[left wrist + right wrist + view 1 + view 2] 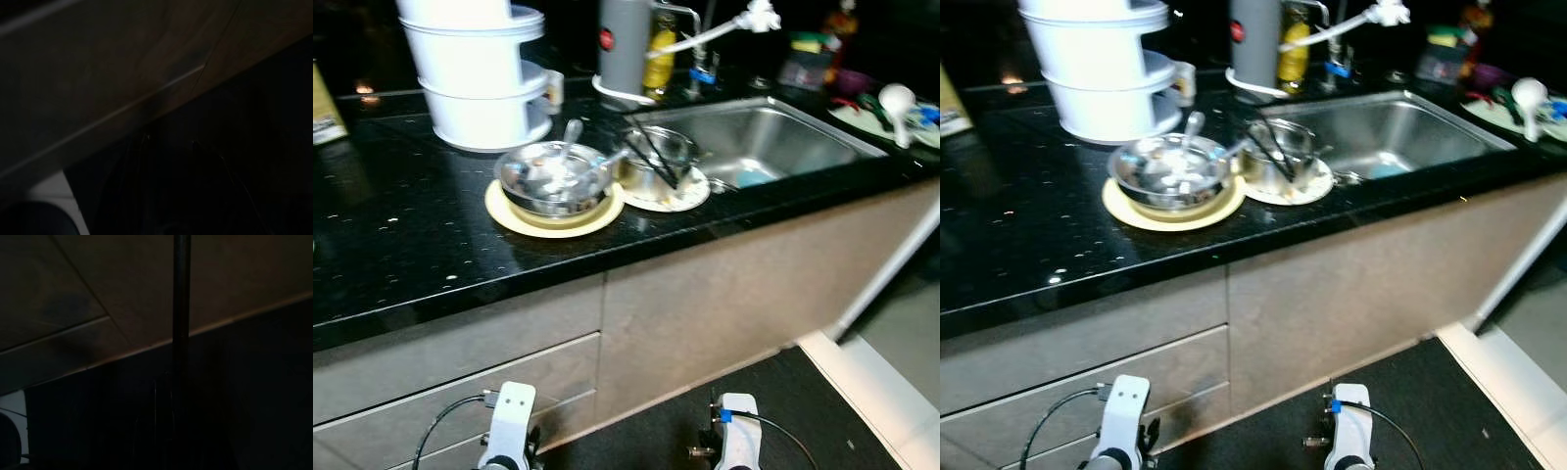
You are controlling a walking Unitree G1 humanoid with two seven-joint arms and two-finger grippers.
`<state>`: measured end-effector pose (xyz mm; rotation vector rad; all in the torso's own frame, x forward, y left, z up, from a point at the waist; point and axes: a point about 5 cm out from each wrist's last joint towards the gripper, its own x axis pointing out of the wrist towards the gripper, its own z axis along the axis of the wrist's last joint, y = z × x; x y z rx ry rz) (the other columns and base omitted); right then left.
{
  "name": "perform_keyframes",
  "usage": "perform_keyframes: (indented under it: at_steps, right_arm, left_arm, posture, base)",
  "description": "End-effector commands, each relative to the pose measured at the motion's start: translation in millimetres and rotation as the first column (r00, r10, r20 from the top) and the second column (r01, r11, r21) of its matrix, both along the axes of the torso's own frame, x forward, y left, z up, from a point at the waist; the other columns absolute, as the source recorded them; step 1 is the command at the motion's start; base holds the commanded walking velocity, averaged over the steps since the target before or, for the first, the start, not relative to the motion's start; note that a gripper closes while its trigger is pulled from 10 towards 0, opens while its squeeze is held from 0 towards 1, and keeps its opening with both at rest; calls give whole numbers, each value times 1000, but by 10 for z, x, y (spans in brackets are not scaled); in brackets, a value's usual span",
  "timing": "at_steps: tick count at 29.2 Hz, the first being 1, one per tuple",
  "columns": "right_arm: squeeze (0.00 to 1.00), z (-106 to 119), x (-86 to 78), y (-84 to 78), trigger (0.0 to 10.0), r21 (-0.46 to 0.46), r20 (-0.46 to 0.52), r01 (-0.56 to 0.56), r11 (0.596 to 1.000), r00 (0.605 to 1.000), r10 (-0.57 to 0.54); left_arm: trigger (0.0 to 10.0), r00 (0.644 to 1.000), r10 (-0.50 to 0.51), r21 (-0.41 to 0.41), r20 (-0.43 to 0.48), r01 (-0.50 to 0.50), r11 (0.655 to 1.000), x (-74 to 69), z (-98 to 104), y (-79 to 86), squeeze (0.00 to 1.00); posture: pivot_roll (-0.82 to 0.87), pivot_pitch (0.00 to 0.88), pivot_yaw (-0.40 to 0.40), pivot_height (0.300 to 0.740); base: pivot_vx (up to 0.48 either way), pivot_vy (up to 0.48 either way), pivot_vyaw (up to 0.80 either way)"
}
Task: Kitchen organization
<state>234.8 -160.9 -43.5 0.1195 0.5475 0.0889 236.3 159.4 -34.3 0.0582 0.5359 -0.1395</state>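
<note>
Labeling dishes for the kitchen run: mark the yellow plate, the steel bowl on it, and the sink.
yellow plate [524, 221], left eye view, front rim.
steel bowl [524, 193], left eye view, near wall.
sink [773, 132], left eye view, basin floor.

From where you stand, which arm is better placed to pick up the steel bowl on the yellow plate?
Left, probably. The steel bowl on the yellow plate sits on the counter left of the sink, more nearly above the left arm. The right arm hangs lower right, farther across. Both hang idle.
</note>
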Motion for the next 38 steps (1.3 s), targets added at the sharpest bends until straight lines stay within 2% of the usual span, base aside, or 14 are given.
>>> perform_keyframes:
  at_steps: [1, 4, 6, 9, 15, 18, 27, 29, 36, 38]
  right_arm:
    - [0, -59, -65, 90, 10000, 25, -33, -14, 1000, 999, 15]
    - [0, -57, -59, 79, 10000, 17, -34, -19, 1000, 999, 20]
    - [0, -57, -58, 67, 10000, 14, -36, -18, 1000, 999, 18]
    - [0, -67, -70, 54, 10000, 10, -44, -16, 1000, 999, 17]
    - [0, -93, -111, 18, 10000, 4, -56, 0, 1000, 998, 0]
    - [0, -110, -137, 2, 10000, 5, -64, 13, 1000, 998, -13]
    - [0, -178, -230, -68, 10000, -7, -116, 60, 998, 991, -60]
    - [0, -199, -260, -109, 10000, 5, -134, 108, 994, 985, -107]
    - [0, -246, -316, -143, 10000, -24, -184, 116, 993, 976, -119]
    - [0, -256, -329, -140, 10000, -19, -194, 124, 992, 973, -125]
  left_arm:
    - [10000, 996, -39, -21, -80, 37, 999, -105, -105, -32, 0]
    - [10000, 996, -56, -9, -72, 56, 998, -118, -123, -39, 0]
    - [10000, 991, -75, -1, -110, 75, 997, -147, -164, -60, 0]
    - [10000, 982, -108, 57, -153, 117, 991, -181, -207, -63, 0]
    - [10000, 976, -141, 44, -169, 151, 988, -191, -216, -67, 0]
    - [10000, 972, -181, 83, -147, 195, 977, -189, -206, -68, 0]
    - [10000, 974, -166, 112, -154, 185, 976, -123, -180, -62, 0]
    - [10000, 969, -188, 102, -159, 205, 973, -110, -173, -83, 0]
    - [10000, 962, -216, 97, -165, 234, 967, -96, -170, -119, 0]
    - [10000, 962, -215, 110, -166, 235, 966, -93, -171, -115, 0]
  posture:
    - [-49, 108, -23, 740]
    - [-51, 112, -22, 740]
    - [-51, 112, -22, 740]
    - [-50, 122, -22, 740]
    - [-51, 126, -22, 740]
    - [-54, 131, -19, 740]
    - [-52, 138, -20, 740]
    - [-51, 142, -16, 740]
    - [-55, 145, -13, 740]
    - [-55, 146, -14, 740]
  base:
    - [0, 0, 800]
    - [0, 0, 800]
    - [0, 0, 800]
    - [0, 0, 800]
    - [0, 0, 800]
    - [0, 0, 800]
    - [0, 0, 800]
    - [0, 0, 0]
    - [0, 0, 0]
    - [0, 0, -800]
